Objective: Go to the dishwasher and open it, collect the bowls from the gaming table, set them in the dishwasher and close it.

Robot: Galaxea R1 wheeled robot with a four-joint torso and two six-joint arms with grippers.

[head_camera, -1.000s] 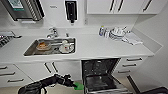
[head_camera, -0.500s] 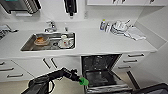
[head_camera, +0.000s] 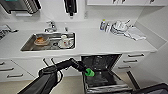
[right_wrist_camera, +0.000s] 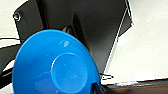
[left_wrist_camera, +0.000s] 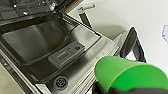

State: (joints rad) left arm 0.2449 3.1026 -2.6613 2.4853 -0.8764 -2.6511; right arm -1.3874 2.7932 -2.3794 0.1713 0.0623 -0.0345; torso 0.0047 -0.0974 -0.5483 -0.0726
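Two tools were loaded: the left tool clamped a green cup over the open dishwasher; the right tool gripped a blue bowl.

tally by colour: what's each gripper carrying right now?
Green cup, at the left gripper over the open dishwasher: 1
Bright blue bowl, at the right gripper: 1
Total: 2
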